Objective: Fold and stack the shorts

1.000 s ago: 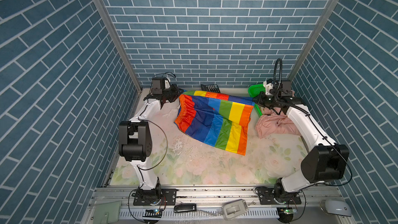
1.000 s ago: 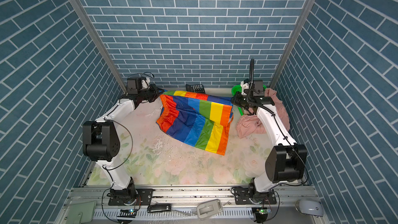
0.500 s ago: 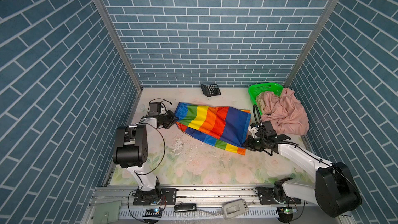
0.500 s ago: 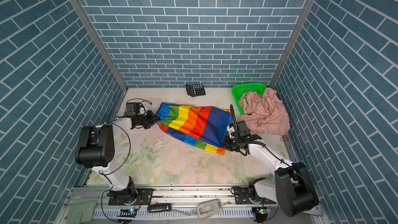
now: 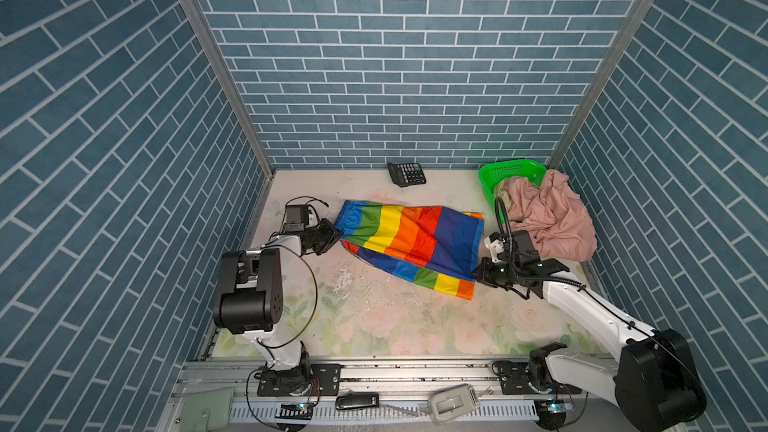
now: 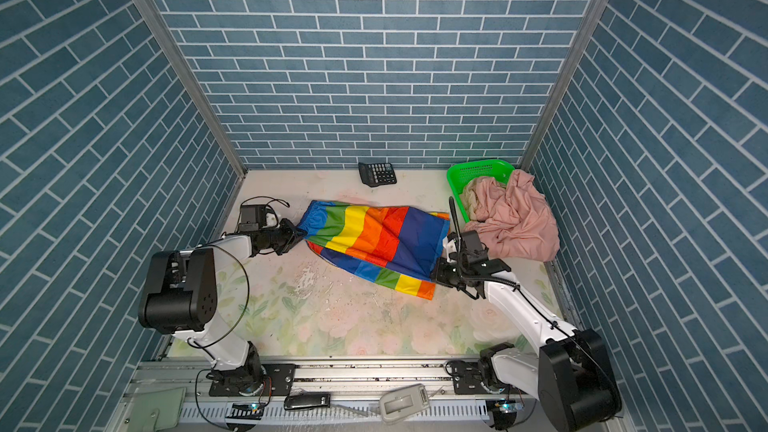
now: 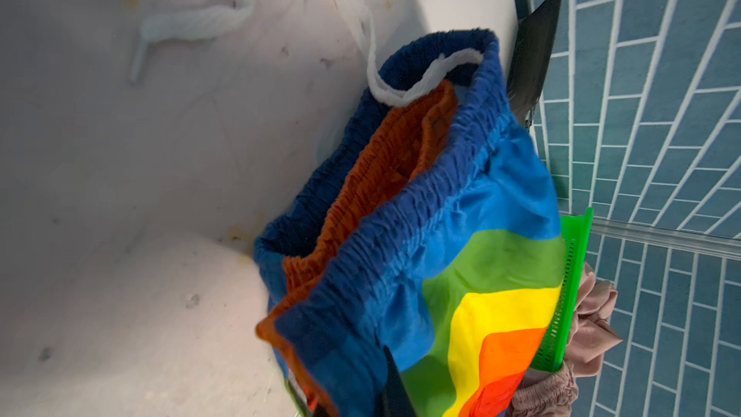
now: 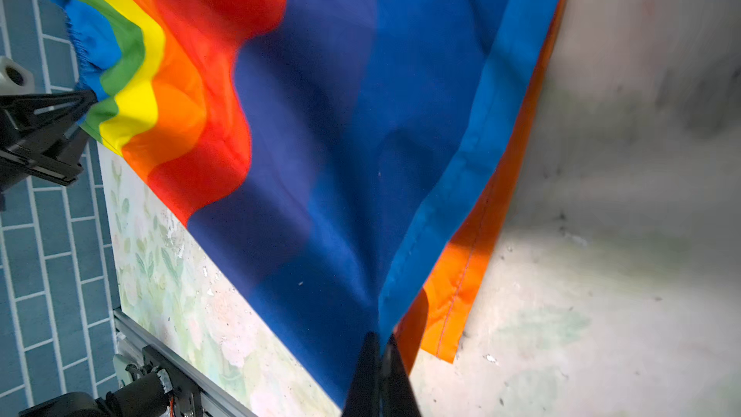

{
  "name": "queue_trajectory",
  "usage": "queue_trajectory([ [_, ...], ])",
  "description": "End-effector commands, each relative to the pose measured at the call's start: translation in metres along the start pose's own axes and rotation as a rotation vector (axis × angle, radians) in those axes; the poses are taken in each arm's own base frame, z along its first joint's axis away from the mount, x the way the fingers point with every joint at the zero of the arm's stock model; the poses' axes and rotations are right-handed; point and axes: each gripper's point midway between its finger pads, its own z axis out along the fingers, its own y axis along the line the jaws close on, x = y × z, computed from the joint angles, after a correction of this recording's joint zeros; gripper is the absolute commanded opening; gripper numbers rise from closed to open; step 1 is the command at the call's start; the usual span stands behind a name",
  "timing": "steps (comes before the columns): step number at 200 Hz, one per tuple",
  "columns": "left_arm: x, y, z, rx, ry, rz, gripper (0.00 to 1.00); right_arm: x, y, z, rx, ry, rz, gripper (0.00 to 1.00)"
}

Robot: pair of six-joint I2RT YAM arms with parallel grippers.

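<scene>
One rainbow shorts (image 5: 415, 238) on the bench (image 5: 374, 326): right gripper (image 5: 476, 274) pinches its hem, left gripper (image 5: 337, 238) at the waistband, hold unclear. One pink shorts (image 5: 552, 218), one beige shorts (image 5: 505, 189) in one basket (image 5: 511, 168), two o'clock.

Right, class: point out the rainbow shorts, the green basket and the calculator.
rainbow shorts (image 5: 417, 236), in a top view, orange-red middle
green basket (image 5: 510, 171), in a top view, back wall
calculator (image 5: 408, 173), in a top view, keypad
</scene>
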Motion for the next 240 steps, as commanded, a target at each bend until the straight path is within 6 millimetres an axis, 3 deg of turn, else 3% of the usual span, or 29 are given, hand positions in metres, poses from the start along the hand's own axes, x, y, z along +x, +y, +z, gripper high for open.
queue_trajectory([
  [1, -0.019, -0.022, -0.008, 0.029, -0.075, 0.037, 0.18, -0.006, -0.013, -0.016, 0.116, 0.001, -0.068, 0.0],
  [21, -0.01, -0.008, -0.005, -0.001, -0.065, 0.023, 0.21, 0.011, -0.018, -0.005, 0.098, 0.041, -0.043, 0.0],
  [52, 0.009, 0.02, 0.003, -0.036, -0.029, -0.011, 0.27, 0.064, -0.038, 0.023, 0.1, 0.15, 0.011, 0.0],
  [70, 0.017, 0.028, 0.005, -0.035, -0.016, -0.027, 0.38, 0.084, -0.052, 0.028, 0.124, 0.182, 0.039, 0.0],
  [80, 0.018, 0.026, 0.003, -0.028, -0.013, -0.024, 0.46, 0.088, -0.053, 0.027, 0.122, 0.185, 0.042, 0.08],
  [100, 0.012, 0.013, -0.01, -0.045, -0.023, 0.016, 0.75, 0.083, -0.047, 0.019, 0.115, 0.184, 0.018, 0.34],
  [111, 0.003, 0.002, -0.025, -0.086, -0.057, 0.062, 0.98, 0.073, -0.041, 0.011, 0.125, 0.17, -0.012, 0.49],
  [133, -0.02, -0.026, -0.056, -0.145, -0.13, 0.142, 0.99, 0.038, -0.023, -0.01, 0.137, 0.093, -0.065, 0.74],
  [147, -0.025, -0.055, -0.061, -0.101, -0.135, 0.171, 1.0, 0.015, -0.015, -0.015, 0.128, 0.044, -0.065, 0.86],
  [163, -0.011, -0.093, -0.043, -0.038, -0.074, 0.212, 1.0, -0.008, -0.007, -0.005, 0.069, 0.012, -0.013, 0.96],
  [175, 0.01, -0.118, -0.016, -0.001, 0.007, 0.242, 1.0, -0.021, 0.002, 0.011, 0.011, 0.01, 0.023, 0.98],
  [192, 0.036, -0.13, 0.024, 0.021, 0.087, 0.237, 1.0, -0.033, 0.022, 0.035, -0.102, 0.023, 0.07, 0.99],
  [210, 0.055, -0.123, 0.055, 0.029, 0.124, 0.22, 1.0, -0.033, 0.036, 0.056, -0.159, 0.044, 0.082, 0.98],
  [240, 0.073, -0.072, 0.074, -0.055, 0.165, 0.188, 1.0, -0.018, 0.022, 0.086, -0.142, 0.109, 0.101, 0.99],
])
